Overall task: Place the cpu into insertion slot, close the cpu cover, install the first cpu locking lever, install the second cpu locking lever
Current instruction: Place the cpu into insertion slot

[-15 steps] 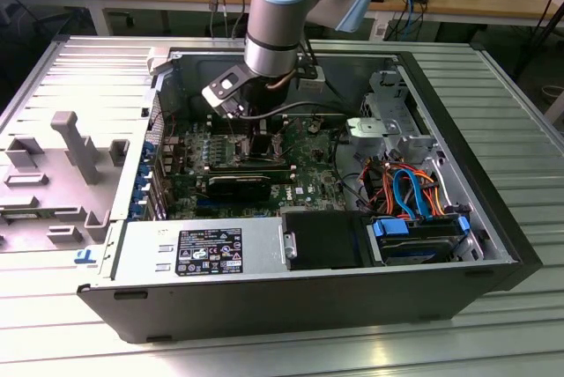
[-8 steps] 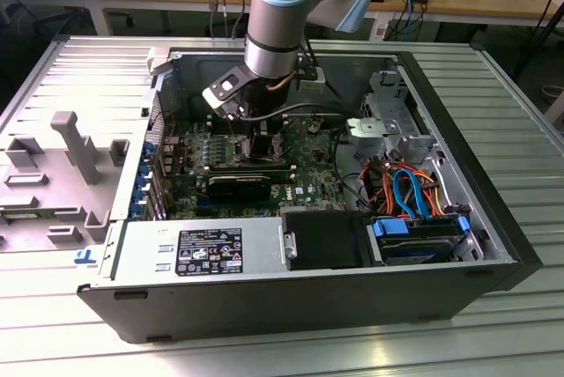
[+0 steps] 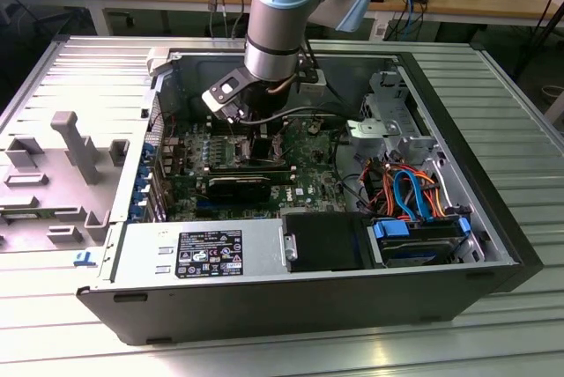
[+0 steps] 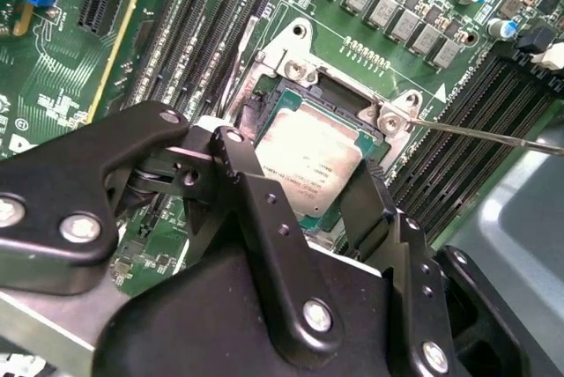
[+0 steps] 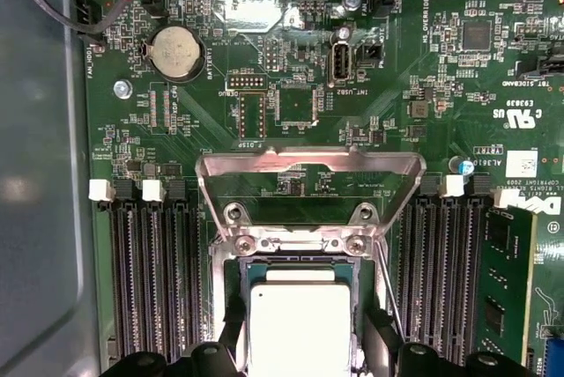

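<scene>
Your arm reaches down into the open computer case [image 3: 132,298], with the gripper [image 3: 261,144] low over the green board [image 3: 308,183], toward its far side; in both wrist views the gripper [image 4: 313,205] straddles the chip [image 4: 308,157], one black finger [image 4: 264,201] on each of two opposite edges, clamped on it; the chip [image 5: 300,328] lies flat and square inside the socket [image 4: 339,86], silver top facing up; you can see the cover frame [image 5: 308,163] swung open, standing away from the socket at its hinge side, so the board shows through its window; a thin lever rod [image 4: 476,135] sticks out from one corner of the socket, raised and unlatched; long black memory slots [image 5: 145,280] run along both sides of the socket; a round coin battery [image 5: 174,51] sits on the board beyond the cover frame; at the near side of the case lies the grey power supply box [image 3: 203,254], and a bundle of blue and orange cables [image 3: 410,192] fills the case at the exterior view's right.
</scene>
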{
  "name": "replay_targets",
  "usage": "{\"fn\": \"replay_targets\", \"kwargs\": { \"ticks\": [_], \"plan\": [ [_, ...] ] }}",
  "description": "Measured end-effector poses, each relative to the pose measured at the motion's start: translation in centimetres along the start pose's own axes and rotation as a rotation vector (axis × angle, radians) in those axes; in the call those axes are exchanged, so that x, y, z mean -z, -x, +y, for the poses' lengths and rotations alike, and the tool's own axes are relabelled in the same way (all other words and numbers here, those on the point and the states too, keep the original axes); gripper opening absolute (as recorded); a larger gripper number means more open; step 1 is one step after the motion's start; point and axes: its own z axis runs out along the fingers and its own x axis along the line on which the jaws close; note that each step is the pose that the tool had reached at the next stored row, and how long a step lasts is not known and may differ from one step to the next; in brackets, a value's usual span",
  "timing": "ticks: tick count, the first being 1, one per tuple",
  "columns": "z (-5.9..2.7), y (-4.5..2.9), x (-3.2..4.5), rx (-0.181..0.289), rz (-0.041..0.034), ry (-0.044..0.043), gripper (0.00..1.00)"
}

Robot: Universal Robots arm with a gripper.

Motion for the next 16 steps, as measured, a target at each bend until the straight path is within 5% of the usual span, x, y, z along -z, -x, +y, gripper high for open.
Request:
{"fn": "replay_targets", "kwargs": {
  "ticks": [5,8,16],
  "plan": [
    [-0.09,0.1,0.42,0.0,-0.0051,-0.0007,0.61],
    [-0.05,0.02,0.36,0.0,0.0003,0.0003,0.61],
    [-0.05,-0.21,0.37,0.0,0.0004,0.0003,0.61]
  ]
}}
